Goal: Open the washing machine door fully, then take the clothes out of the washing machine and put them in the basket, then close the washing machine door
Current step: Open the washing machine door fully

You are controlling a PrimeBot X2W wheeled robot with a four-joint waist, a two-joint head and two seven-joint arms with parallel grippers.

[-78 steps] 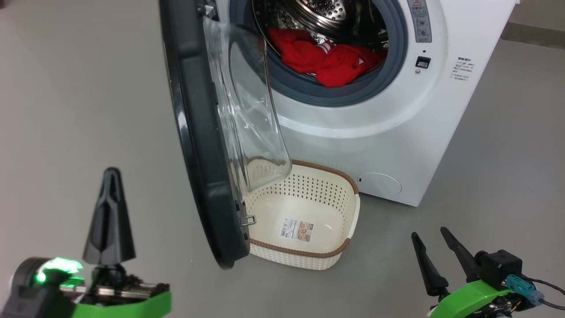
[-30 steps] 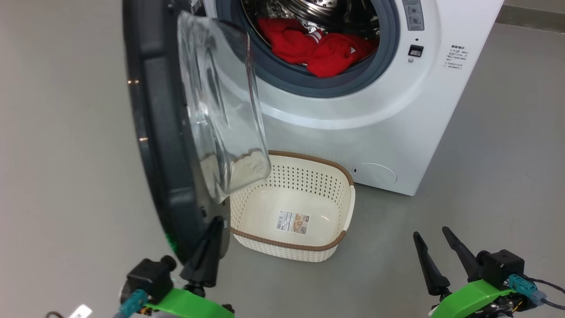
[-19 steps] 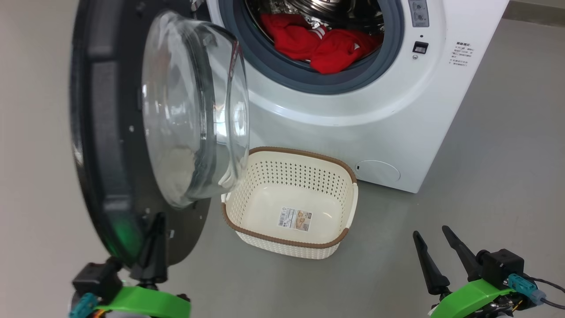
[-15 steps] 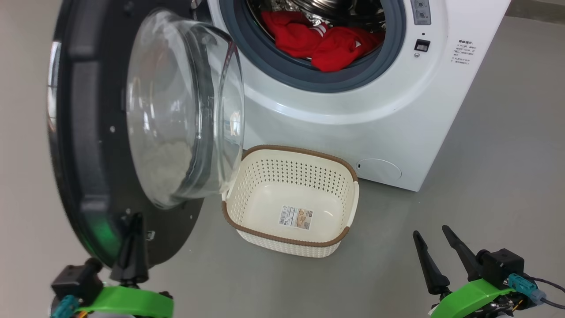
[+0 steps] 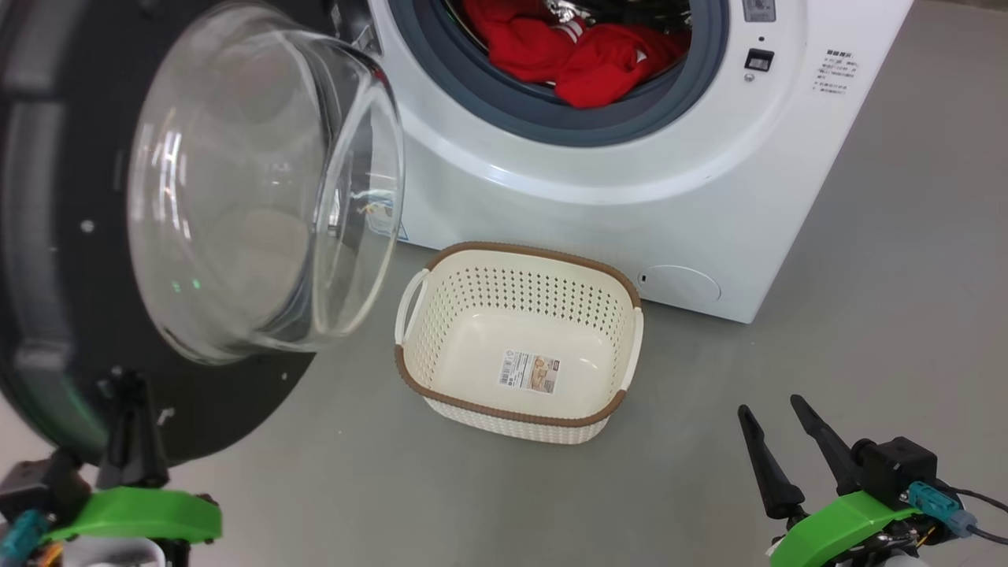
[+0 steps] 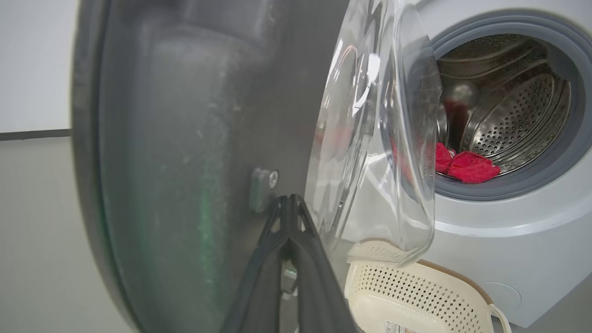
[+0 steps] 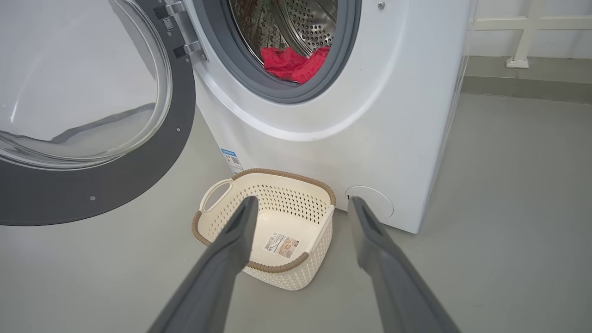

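- My left pincer (image 5: 127, 387) is clenched with nothing between its 2 fingers. In the left wrist view its tip (image 6: 289, 203) sits against the inner face of the door (image 6: 162, 138), just beside the small latch (image 6: 261, 185).
- The door (image 5: 47, 236) stands wide open to my left. I judge the opening step done or all but done.
- My right pincer (image 5: 770, 409) hangs released low on my right, its fingers spread and empty, well apart from everything.
- The clothes (image 5: 583, 55) lie in the washing machine (image 5: 630, 205), heaped on the lower lip of the drum (image 7: 305, 23). Their long axis runs left to right across the mouth.
- From my right pincer (image 7: 301, 201) the clothes (image 7: 293, 62) are up and ahead with nothing between, so I judge that arm better placed for the reach.
- From my left pincer the door's glass bowl (image 6: 379, 138) bulges across the line to the clothes (image 6: 467, 166). That arm would first have to come round it.
- The basket (image 5: 512, 299) sits empty on the floor (image 5: 866, 315), close before the machine and under the mouth. The bowl sits just left of the basket's left end, so a drop there should stay right of the glass.
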